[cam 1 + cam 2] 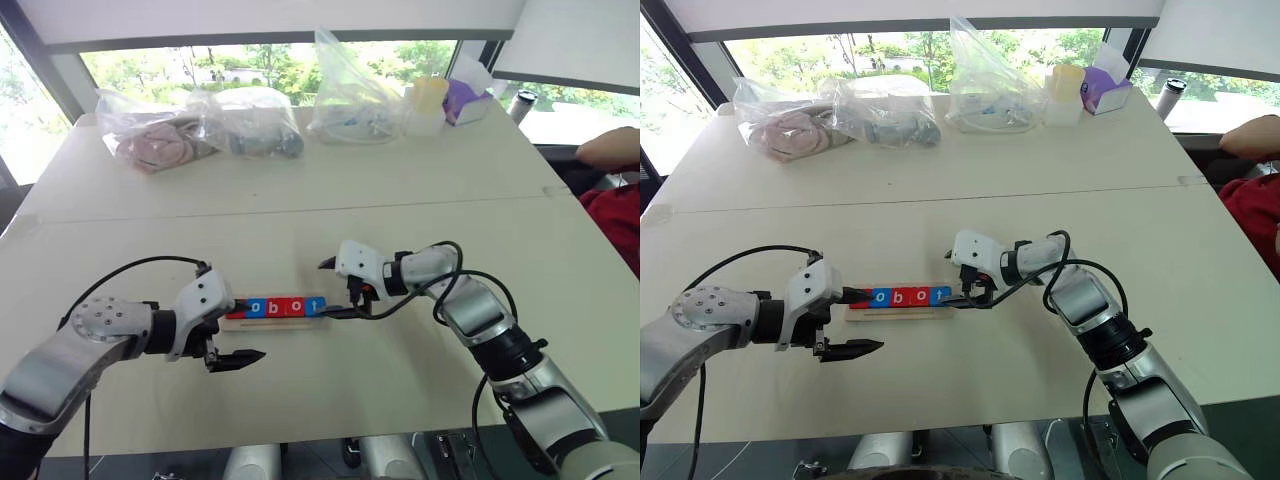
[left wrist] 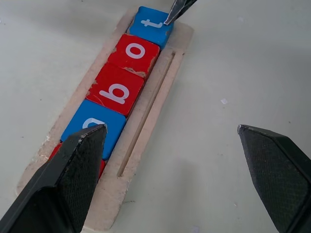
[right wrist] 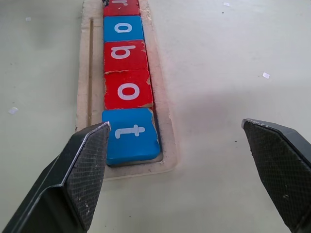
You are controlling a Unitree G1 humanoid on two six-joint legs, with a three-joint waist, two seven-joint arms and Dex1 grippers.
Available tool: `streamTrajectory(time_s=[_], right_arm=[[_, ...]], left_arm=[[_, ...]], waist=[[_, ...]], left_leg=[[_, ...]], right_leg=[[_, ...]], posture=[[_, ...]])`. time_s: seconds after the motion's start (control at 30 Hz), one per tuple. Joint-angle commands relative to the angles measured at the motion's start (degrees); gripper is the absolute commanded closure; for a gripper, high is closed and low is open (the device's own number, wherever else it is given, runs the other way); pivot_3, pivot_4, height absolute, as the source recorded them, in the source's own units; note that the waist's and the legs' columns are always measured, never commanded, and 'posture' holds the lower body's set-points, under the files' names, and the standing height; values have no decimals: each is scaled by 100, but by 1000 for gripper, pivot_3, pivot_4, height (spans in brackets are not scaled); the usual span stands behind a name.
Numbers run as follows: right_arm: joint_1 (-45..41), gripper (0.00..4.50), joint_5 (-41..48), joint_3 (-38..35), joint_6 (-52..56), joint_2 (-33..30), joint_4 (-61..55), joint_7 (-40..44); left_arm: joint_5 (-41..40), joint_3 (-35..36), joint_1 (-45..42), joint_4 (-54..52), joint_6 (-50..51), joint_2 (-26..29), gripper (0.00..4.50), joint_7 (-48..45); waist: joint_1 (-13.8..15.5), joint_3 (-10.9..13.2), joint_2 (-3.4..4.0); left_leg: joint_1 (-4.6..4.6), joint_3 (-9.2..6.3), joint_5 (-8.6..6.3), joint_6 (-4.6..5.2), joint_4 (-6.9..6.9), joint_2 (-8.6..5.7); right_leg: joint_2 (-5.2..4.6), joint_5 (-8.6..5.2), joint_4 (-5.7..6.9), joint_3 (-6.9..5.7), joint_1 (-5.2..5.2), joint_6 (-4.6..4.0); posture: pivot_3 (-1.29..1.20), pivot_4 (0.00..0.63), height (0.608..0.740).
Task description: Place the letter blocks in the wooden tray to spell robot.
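Inside the wooden tray, five letter blocks spell robot.

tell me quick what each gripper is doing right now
Left gripper: fingers open, holding nothing, by the wooden tray.
Right gripper: fingers open, holding nothing, at the t block.

This looks like an office or a lab room. Two big pale tables stand pushed together by wide windows with green trees outside. Clear plastic bags full of stuff lie at the far edge, next to a purple tissue box and a dark cup. A person in a red top sits at the side.
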Motion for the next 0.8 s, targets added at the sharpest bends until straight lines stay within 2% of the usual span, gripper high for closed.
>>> streamTrajectory(time_s=[0.03, 0.37, 0.5, 0.63, 0.73, 0.8], right_arm=[[-82, 56, 75, -140, -84, 105, -65, -88], [-104, 56, 194, -280, -64, 111, -277, -151], [60, 56, 589, -586, 241, -176, -918, 99], [382, 56, 1155, -973, 834, -550, -1672, 226], [614, 56, 2233, -1770, 2077, -897, -2394, 257], [911, 56, 2583, -2085, 2483, -1145, -2735, 182]], left_arm=[[-81, 139, -47, -125, 51, 15, 0, 12], [-139, 186, -89, -147, 136, 11, 0, 34], [-279, 317, -86, -169, 206, -20, 0, 58], [-872, 997, 101, -201, 555, -95, 0, 93], [-1015, 1853, 846, -136, 634, 112, 0, -184], [-925, 2305, 1316, -12, 571, 227, 0, -340]], waist=[[0, 0, 0], [8, 0, 0], [14, 0, 0], [28, -1, -1], [-15, 0, 1], [-1, 0, 1]], left_leg=[[0, 0, 0, 0, 0, 0], [0, -1, 0, 0, 0, 0], [-1, -1, 0, 0, 0, 0], [-3, -6, 0, 0, 0, 1], [-2, -5, 0, 0, -1, 3], [-1, -6, -1, 1, -2, 6]], right_leg=[[0, 0, 0, 0, 0, 0], [0, 0, 1, 0, 0, 0], [0, 0, 1, 0, 0, 1], [-2, 1, 0, -2, 1, 4], [-3, 0, 0, 0, -3, 2], [-3, -1, 1, 0, -4, 0]], posture=[[0, 150, 740], [0, 150, 740], [0, 150, 740], [0, 150, 740], [0, 150, 740], [0, 150, 740]])
